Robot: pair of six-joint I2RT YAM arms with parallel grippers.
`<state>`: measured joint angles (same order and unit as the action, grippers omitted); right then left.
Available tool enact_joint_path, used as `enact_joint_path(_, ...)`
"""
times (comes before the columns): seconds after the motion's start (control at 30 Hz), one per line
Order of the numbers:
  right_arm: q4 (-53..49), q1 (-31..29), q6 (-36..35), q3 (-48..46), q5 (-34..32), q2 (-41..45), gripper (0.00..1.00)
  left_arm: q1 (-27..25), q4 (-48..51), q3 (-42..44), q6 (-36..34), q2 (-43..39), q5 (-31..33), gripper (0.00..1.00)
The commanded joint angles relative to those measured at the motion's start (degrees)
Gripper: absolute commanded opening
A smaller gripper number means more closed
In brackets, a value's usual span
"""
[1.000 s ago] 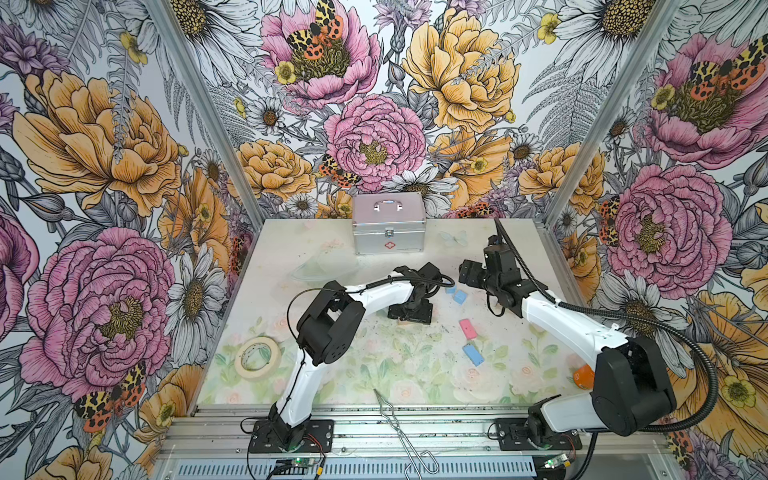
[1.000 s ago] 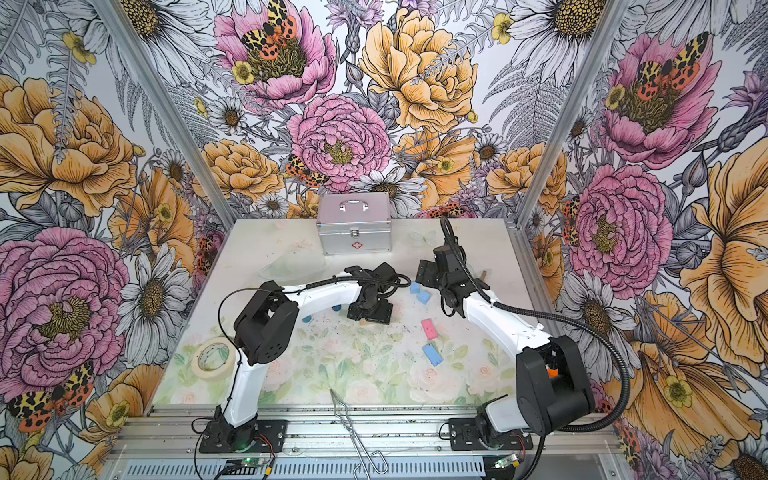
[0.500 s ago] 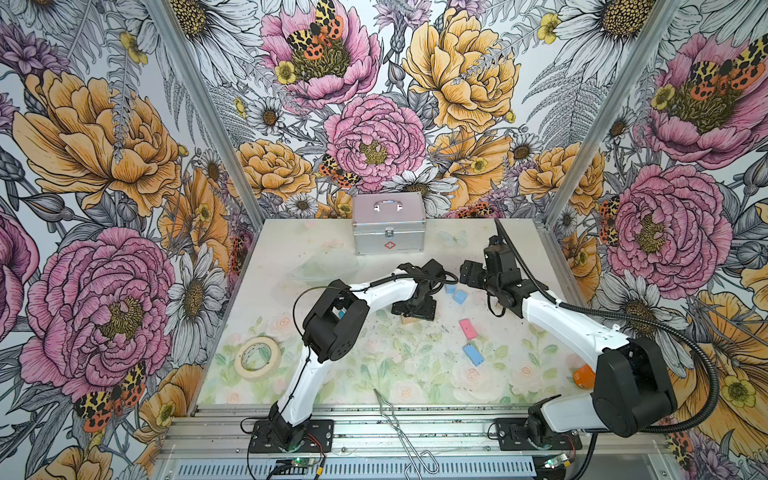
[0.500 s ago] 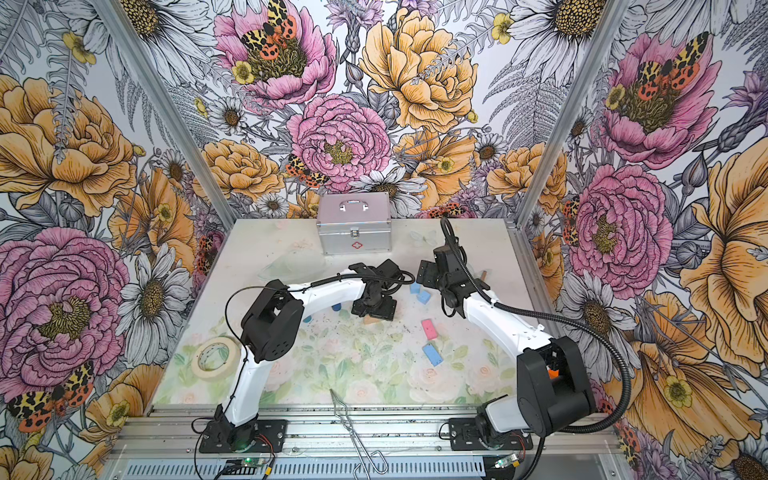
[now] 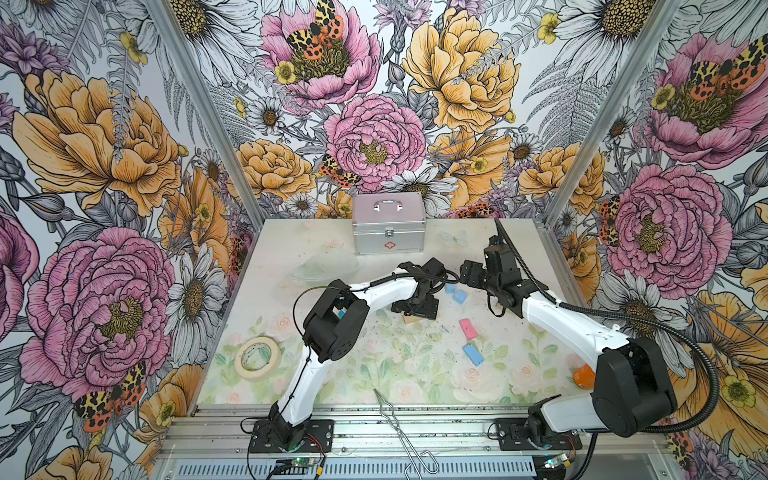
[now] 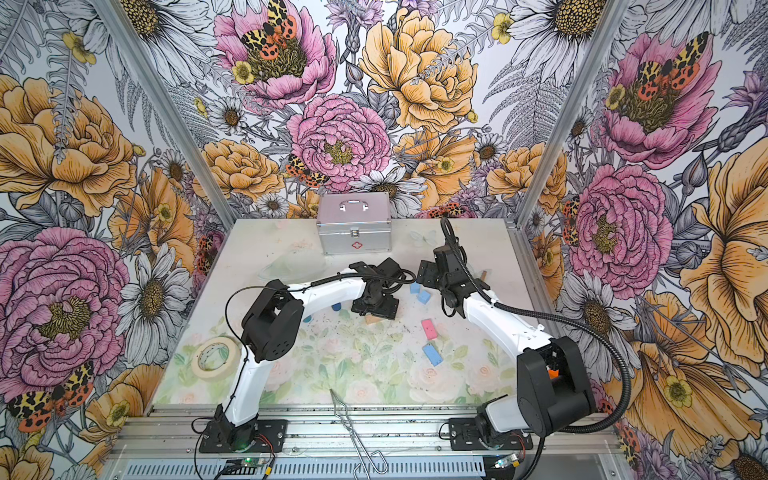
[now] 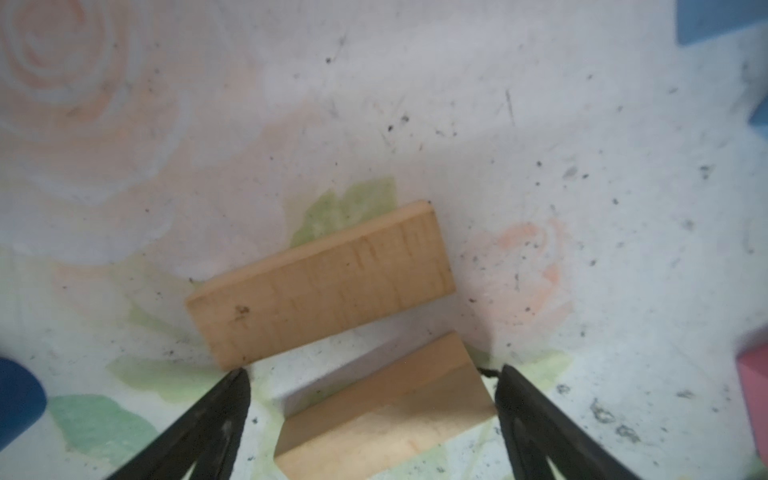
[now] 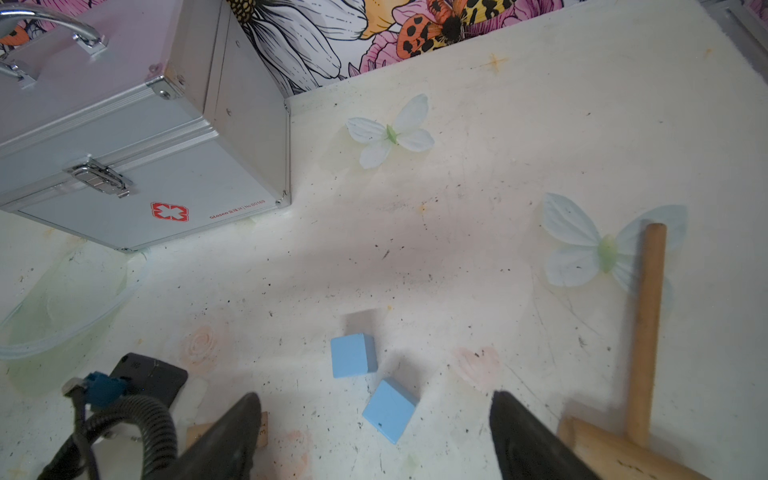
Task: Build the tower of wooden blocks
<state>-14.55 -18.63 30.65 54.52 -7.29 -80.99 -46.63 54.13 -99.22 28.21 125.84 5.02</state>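
Note:
My left gripper [image 7: 370, 372] [image 5: 415, 308] is open and low over the table, straddling a tan plank [image 7: 384, 411] that seems to stand on its edge, with a gap at one finger. A second tan plank [image 7: 320, 286] [image 5: 411, 320] lies flat just beyond it. A dark blue cylinder [image 7: 16, 399] shows at the edge of the left wrist view. My right gripper [image 8: 374, 398] [image 5: 467, 274] hangs open above two light blue cubes [image 8: 353, 355] [image 8: 390, 409] [image 5: 451, 288]. A pink slab [image 5: 467, 328] and a blue slab [image 5: 473, 354] lie nearer the front. No tower stands yet.
A silver case [image 5: 388, 228] stands at the back wall. A tape roll [image 5: 257, 357] lies front left and metal tongs [image 5: 395, 419] lie at the front edge. A wooden mallet [image 8: 644, 332] rests right of the cubes. A clear dish [image 5: 324, 268] sits left of the case.
The left arm has shifted slightly to the right and its jaws stand a little wider around the plank. The right arm has not moved.

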Motion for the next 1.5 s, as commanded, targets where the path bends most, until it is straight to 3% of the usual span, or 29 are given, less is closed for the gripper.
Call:
enact_joint_path(0.0,-0.8,0.4,0.6,-0.3,-0.5,2.0,0.88,-0.7,-0.2,-2.5,-1.7,-3.7,0.1,0.95)
enact_joint_path(0.4,-1.1,0.4,0.9,-0.1,0.2,2.1,0.88,-1.0,1.5,-2.8,-3.4,-7.9,1.9,0.96)
enact_joint_path(0.47,-1.1,0.4,0.7,0.1,0.5,2.1,0.88,-1.0,1.3,-1.7,-2.9,-9.2,2.6,0.84)
enact_joint_path(0.57,-1.3,0.4,0.1,0.8,1.7,1.8,0.84,-1.2,1.1,1.3,-1.2,-13.3,4.2,0.42)
enact_joint_path(0.6,-1.3,0.4,-0.1,1.2,2.4,1.6,0.81,-1.4,0.5,3.0,-0.6,-15.1,4.6,0.21)
enact_joint_path(0.63,-1.3,0.3,-0.4,1.6,3.4,1.3,0.74,-1.7,-0.6,5.2,0.1,-17.3,4.4,0.06)
enact_joint_path(0.67,-1.3,0.2,-0.8,1.9,4.3,0.9,0.64,-1.8,-2.4,7.8,0.7,-19.6,3.3,0.0)
enact_joint_path(0.83,-1.4,-1.1,-2.1,4.2,10.6,-2.2,0.0,-2.5,-18.8,26.3,4.3,-32.3,-8.3,0.0)
enact_joint_path(1.13,-1.3,-7.2,-2.4,4.9,19.9,-9.0,0.0,2.4,-36.8,49.6,12.8,-39.5,-12.2,0.0)
enact_joint_path(1.47,-1.2,-8.8,-0.9,5.0,24.1,-16.3,0.0,8.1,-47.9,54.7,13.6,-36.4,-17.5,0.0)
